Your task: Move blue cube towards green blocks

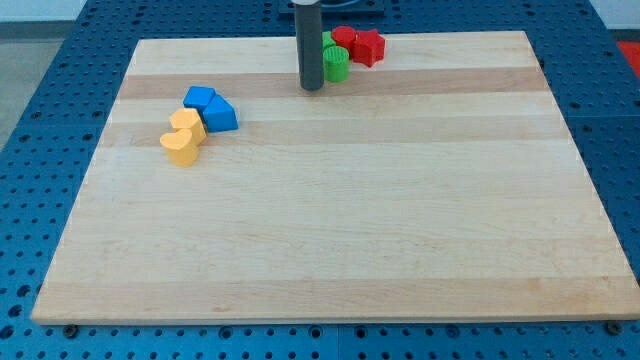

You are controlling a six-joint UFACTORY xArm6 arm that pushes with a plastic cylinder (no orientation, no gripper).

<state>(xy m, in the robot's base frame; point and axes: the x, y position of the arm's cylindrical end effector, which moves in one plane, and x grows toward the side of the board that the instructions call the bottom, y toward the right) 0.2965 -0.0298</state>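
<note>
Two blue blocks sit at the view's upper left: a blue cube point(199, 97) and, touching it at its lower right, a blue wedge-like block point(221, 115). Green blocks point(335, 66) sit near the view's top centre, one a round ribbed shape, another partly hidden behind my rod. My tip point(312, 88) rests on the board just left of the green blocks, well to the right of the blue cube and not touching it.
Two yellow blocks point(183, 137) lie just below the blue ones, touching them. Two red blocks point(358, 44) sit right of the green ones at the top edge. The wooden board point(340, 220) lies on a blue pegboard table.
</note>
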